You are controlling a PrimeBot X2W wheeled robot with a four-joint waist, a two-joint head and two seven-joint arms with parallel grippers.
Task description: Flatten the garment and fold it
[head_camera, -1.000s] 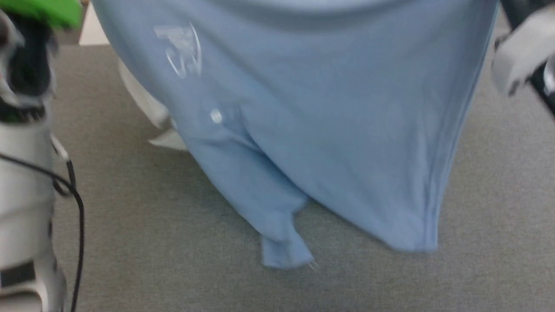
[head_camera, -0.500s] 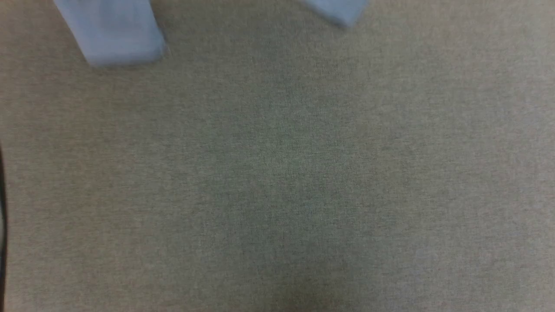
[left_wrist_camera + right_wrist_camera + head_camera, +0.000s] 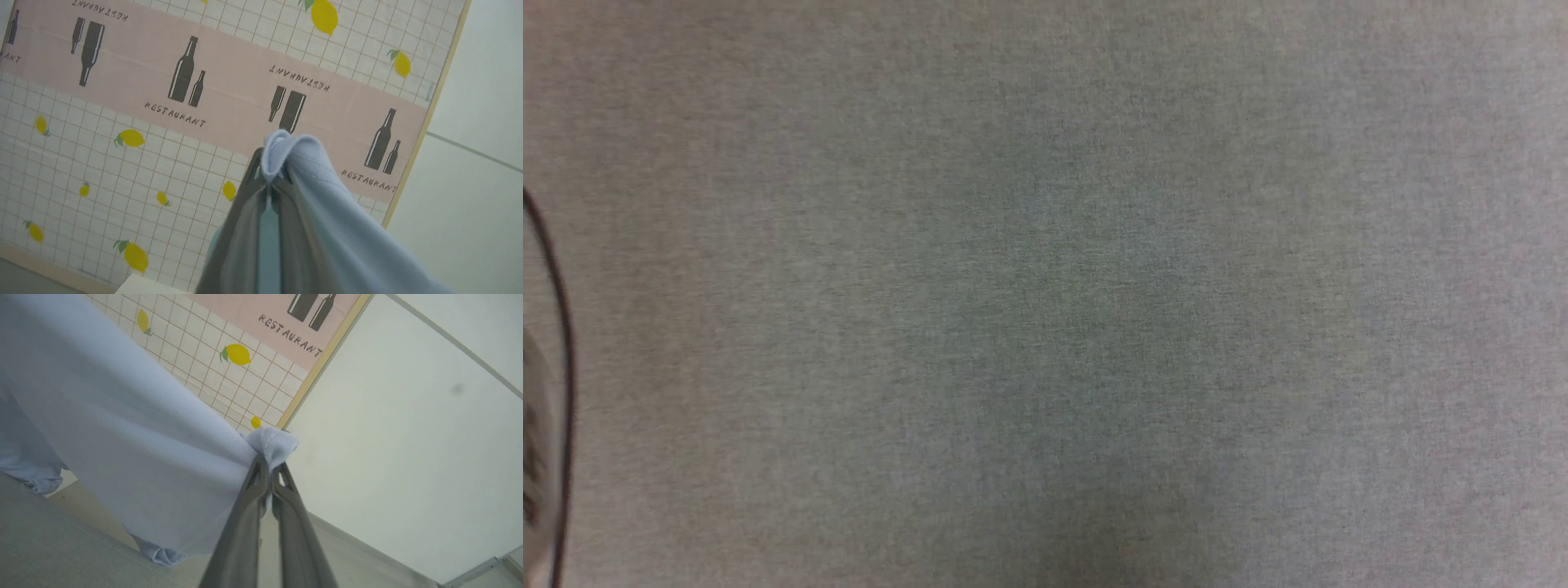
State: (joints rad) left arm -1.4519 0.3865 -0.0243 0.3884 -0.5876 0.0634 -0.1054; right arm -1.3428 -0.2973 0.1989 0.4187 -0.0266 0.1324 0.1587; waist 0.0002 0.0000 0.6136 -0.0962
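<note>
Both the left gripper (image 3: 269,185) and right gripper (image 3: 267,473) clench the light blue garment (image 3: 122,437), hanging mid-frame; flattening and folding remain undone.

Indoor staged set, more test lab than lived-in room. Beyond the tips of the left hand (image 3: 269,179): flat printed backdrop (image 3: 102,171) with a white grid, scattered yellow lemons (image 3: 131,138), and a pink band (image 3: 229,94) of dark bottle shapes with the word RESTAURANT repeated. Up and right of the right hand (image 3: 269,469): pale wood strip (image 3: 327,355) edging that backdrop. Further right of the same hand: plain white wall (image 3: 388,437), one thin seam line. Below and left of it: grey cloth-covered tabletop (image 3: 41,547). Loose black cable (image 3: 569,367) at the head view's left edge.
</note>
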